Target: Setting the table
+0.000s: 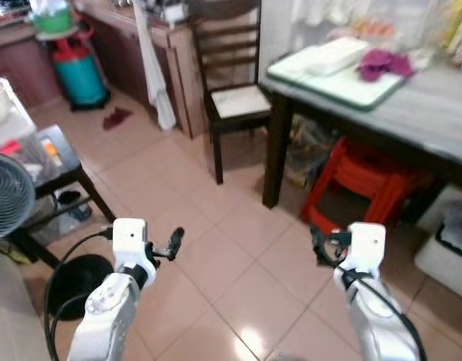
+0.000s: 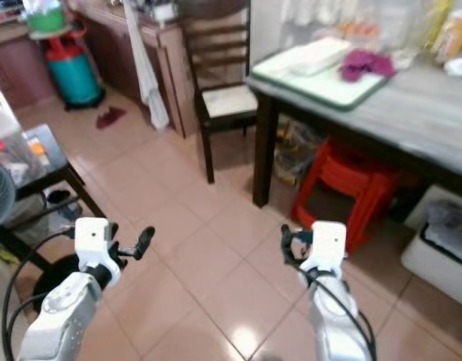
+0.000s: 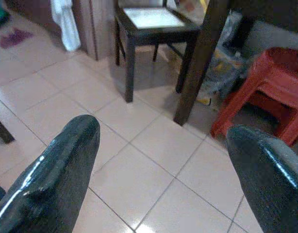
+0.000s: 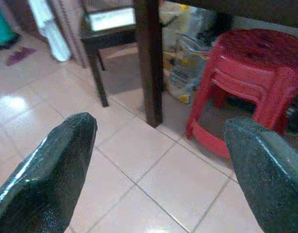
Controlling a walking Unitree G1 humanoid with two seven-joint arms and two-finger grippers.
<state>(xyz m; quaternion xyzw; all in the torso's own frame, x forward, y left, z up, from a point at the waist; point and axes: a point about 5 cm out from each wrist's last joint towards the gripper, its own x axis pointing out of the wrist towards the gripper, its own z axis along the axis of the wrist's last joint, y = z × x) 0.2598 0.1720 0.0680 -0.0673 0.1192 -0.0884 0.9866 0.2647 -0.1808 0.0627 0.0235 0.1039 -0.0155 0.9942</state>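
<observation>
Red stools (image 4: 251,82) beside table leg (image 4: 148,63)

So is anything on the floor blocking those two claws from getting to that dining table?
Nothing visible does. Bare tiled floor lies between the open left gripper, the open right gripper and the table. The red stools sit tucked under it; the chair stands at its end.
</observation>
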